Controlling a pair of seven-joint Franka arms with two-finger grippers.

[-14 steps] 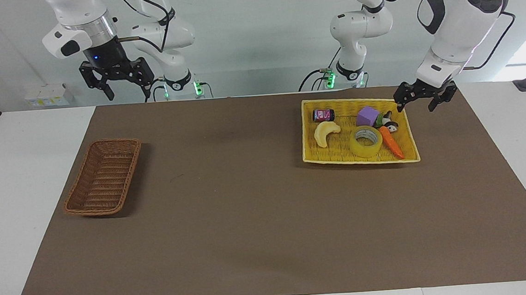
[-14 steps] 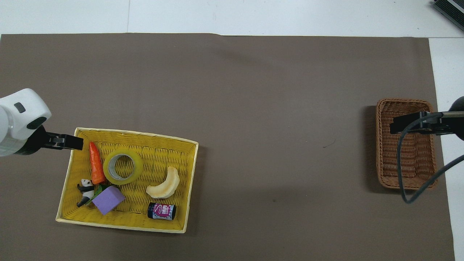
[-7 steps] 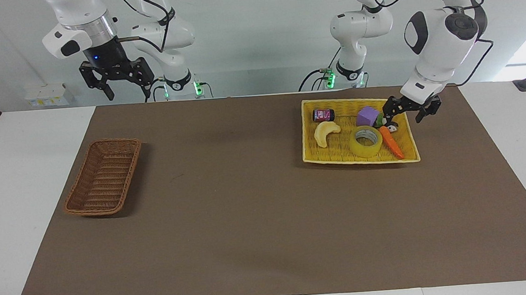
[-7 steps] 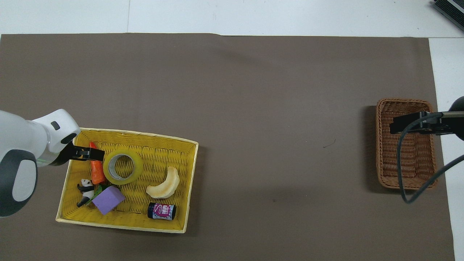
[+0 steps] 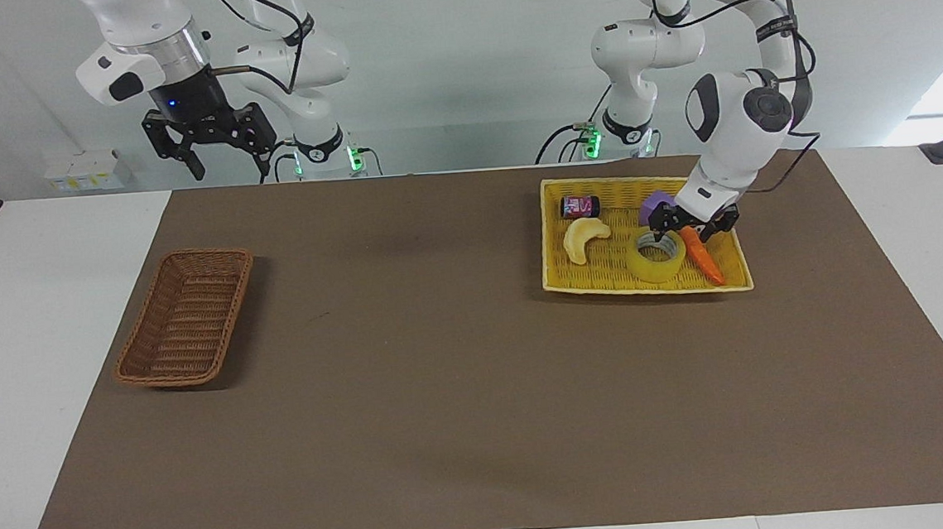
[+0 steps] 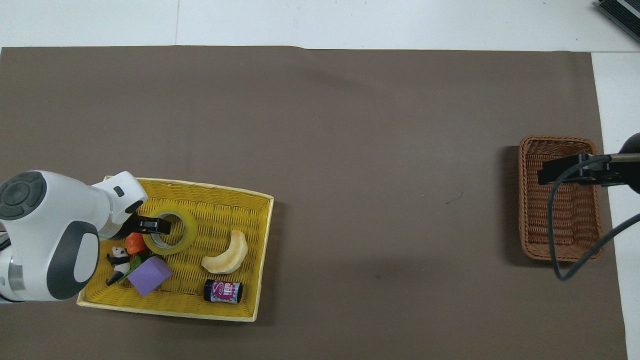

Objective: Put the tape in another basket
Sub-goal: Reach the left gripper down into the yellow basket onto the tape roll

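Observation:
The tape [image 5: 653,269] [image 6: 188,230], a yellow roll lying flat, is in the yellow basket [image 5: 647,289] [image 6: 165,312] at the left arm's end of the table. My left gripper [image 5: 679,237] [image 6: 156,227] is down at the roll's edge beside the orange carrot [image 5: 703,259] [image 6: 134,243]. It is open, with one finger over the roll's hole. The brown wicker basket [image 5: 166,379] [image 6: 523,200] stands at the right arm's end with nothing in it. My right gripper [image 5: 230,169] [image 6: 575,169] waits open, raised high over that end.
The yellow basket also holds a pale banana toy [image 5: 584,236] [image 6: 227,255], a purple block [image 5: 655,202] [image 6: 150,276], a small dark can [image 5: 580,205] [image 6: 223,291] and a panda figure [image 6: 117,257]. A brown mat [image 5: 446,382] covers the table between the baskets.
My left gripper has swung in from the yellow basket's outer corner and come down onto the tape, its fingers narrowing slightly. The right arm has not moved.

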